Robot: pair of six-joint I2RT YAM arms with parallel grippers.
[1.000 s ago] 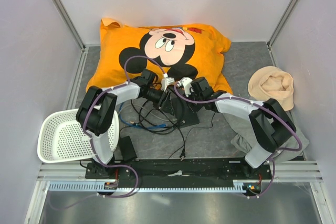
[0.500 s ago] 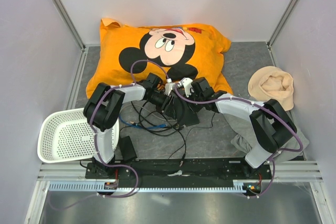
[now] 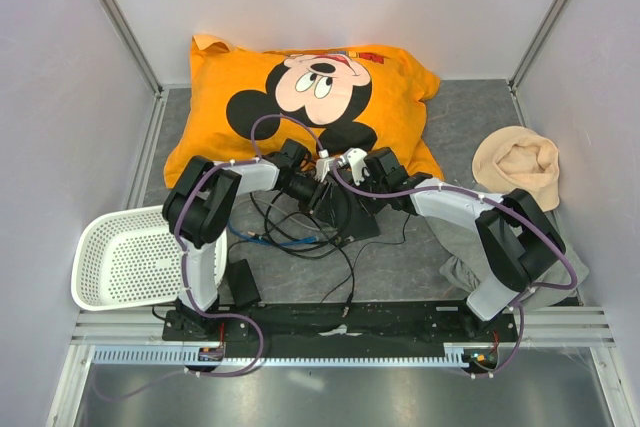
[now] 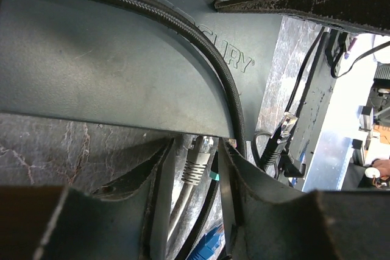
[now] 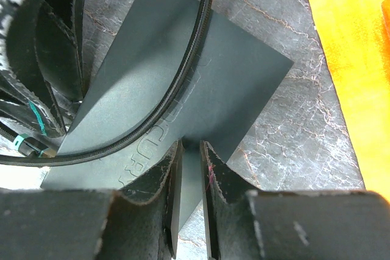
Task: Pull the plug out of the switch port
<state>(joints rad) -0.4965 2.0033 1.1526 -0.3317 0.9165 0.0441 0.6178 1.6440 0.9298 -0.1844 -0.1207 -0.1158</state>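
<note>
The switch [image 3: 352,217] is a flat matte-black box on the grey mat; its top fills the left wrist view [image 4: 91,59] and the right wrist view [image 5: 201,77]. A grey plug [image 4: 196,162] sits in a port in its near edge, with its grey cable trailing down. My left gripper [image 3: 318,191] is open, and its fingers [image 4: 159,199] stand on either side of the plug with a small gap on each side. My right gripper [image 3: 350,185] has its jaws nearly together, with its fingertips [image 5: 210,175] resting on the switch's top near one edge.
A braided black cable [image 4: 226,83] lies across the switch. A loose black plug [image 4: 283,135] and a blue plug [image 4: 210,245] lie nearby among tangled cables [image 3: 290,237]. An orange pillow [image 3: 300,97] lies behind the switch. A white basket [image 3: 120,257], a power brick [image 3: 243,282], a beige hat [image 3: 515,162].
My left arm has moved down, bringing its gripper in to the switch's edge. In the last half second it has barely moved. My right arm has stayed in place.
</note>
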